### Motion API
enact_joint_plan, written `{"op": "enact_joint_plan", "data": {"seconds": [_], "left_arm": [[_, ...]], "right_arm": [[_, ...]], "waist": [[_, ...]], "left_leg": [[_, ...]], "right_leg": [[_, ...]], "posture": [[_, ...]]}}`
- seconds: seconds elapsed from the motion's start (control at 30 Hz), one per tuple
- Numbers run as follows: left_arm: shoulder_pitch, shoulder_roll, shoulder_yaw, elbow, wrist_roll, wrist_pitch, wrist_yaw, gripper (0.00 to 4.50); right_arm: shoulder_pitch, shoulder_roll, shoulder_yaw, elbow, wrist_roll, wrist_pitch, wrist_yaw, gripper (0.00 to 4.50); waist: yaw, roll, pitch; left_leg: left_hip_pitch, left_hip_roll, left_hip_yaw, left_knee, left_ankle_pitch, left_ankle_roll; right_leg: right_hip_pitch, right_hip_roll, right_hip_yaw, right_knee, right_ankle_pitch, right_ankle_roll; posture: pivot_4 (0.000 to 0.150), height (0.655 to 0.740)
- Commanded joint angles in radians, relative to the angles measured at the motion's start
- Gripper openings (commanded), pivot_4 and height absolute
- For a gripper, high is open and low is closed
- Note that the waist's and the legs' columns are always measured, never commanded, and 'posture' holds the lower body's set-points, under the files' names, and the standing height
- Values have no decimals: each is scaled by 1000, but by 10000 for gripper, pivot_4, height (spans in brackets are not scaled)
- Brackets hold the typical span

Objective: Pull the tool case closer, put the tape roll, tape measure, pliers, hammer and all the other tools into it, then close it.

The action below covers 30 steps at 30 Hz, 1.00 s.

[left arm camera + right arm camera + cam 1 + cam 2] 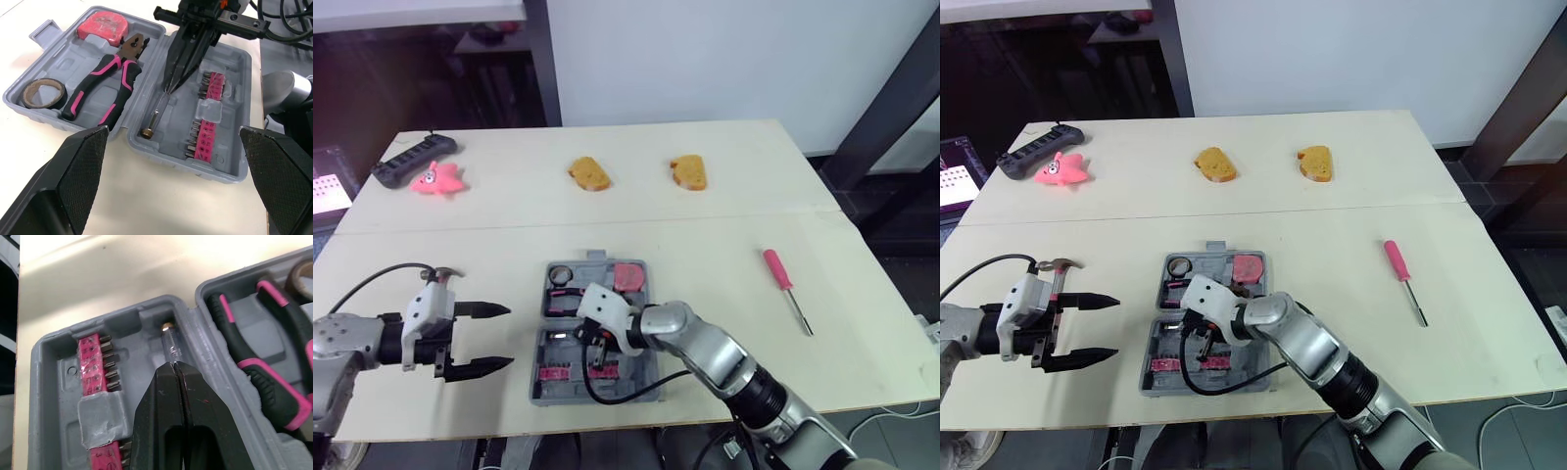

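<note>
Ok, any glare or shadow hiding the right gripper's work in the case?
Right wrist view: the table beyond the tool case glares pale, but the case's inside is evenly lit; the right gripper, shut, meets a slim clear tool carrying one small highlight. Left wrist view: soft shadow under that gripper hides nothing. Left eye view: the left gripper, open, is evenly lit.

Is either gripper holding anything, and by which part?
Right gripper is shut against the slim brass-capped tool's clear body, not plainly holding it, inside the tool case; left gripper is open, empty.
</note>
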Motion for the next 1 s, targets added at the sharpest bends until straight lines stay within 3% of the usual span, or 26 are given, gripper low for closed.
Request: {"op": "enact_joint_plan", "data": {"seconds": [0.03,0.6,1.0], "left_arm": [[-2,14,20,-25,-6,-5,-1,45000],[4,13,23,-36,-9,2,1,45000],[-5,11,20,-30,-7,2,4,45000]], "right_arm": [[-10,8,22,20,-31,31,-25,208],[-17,71,-41,38,61,397,-82,208],[-47,33,-69,-70,132,161,18,208]], "waist": [[0,0,0],[2,0,0],[0,0,0]], "left_leg": [[0,0,0,0,0,0],[0,0,0,0,0,0],[0,0,0,0,0,0]], "right_leg": [[0,0,0,0,0,0],[0,0,0,0,0,0],[0,0,0,0,0,0]], "posture": [[1500,7400],[1500,7400],[1500,7400]]}}
